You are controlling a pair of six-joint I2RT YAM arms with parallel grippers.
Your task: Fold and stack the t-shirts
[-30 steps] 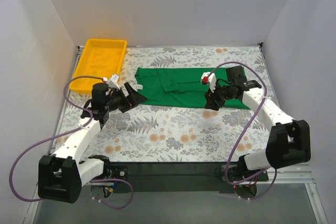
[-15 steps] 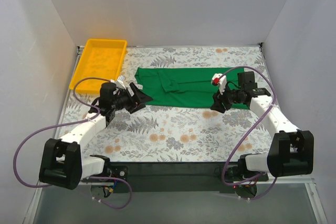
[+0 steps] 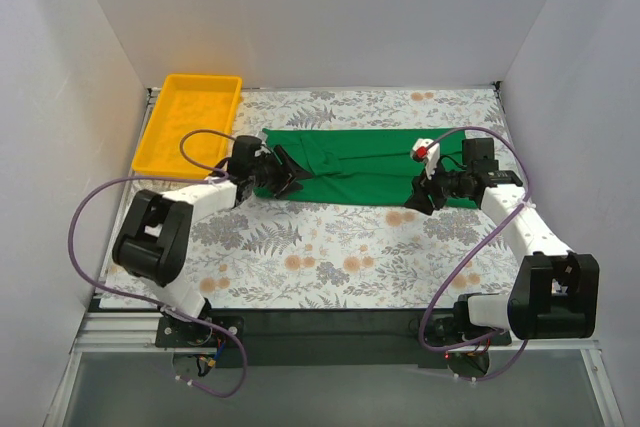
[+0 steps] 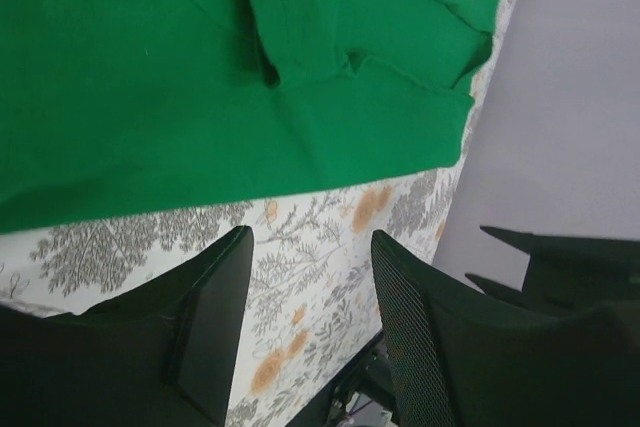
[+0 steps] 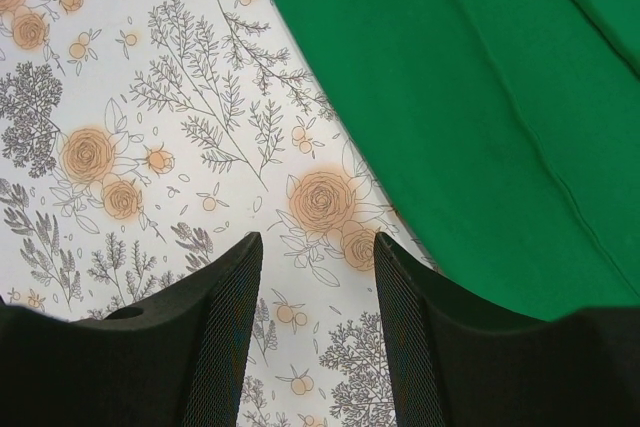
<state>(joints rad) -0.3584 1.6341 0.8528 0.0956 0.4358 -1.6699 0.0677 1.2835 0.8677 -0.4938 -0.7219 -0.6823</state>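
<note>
The left tool has its two fingers parted, with only the flowered desk showing between them; it grips nothing; just past its fingertips lies the near hem of the green t-shirt, at the garment's left end, where a fold of cloth overlaps the body; the right tool is likewise released and empty, its fingers framing bare desk, with the shirt's near edge running diagonally just beyond them at the right end; whether either tool touches the desk I cannot tell

From above, the t-shirt lies flat as a long, narrow band across the far half of the desk, left to right, between the two tools; its sides seem turned in, so I judge the lengthwise folds are made; the crosswise folds that would bring it down to a compact packet are not yet done, and both tools look placed to take the near corners for that step; a yellow plastic tray sits at the far left corner, just beside the shirt's left end, with no cloth in it; no other garment is in view, so nothing is stacked; by my reckoning the task is roughly midway for this shirt, with the final folding and the stacking left
</note>
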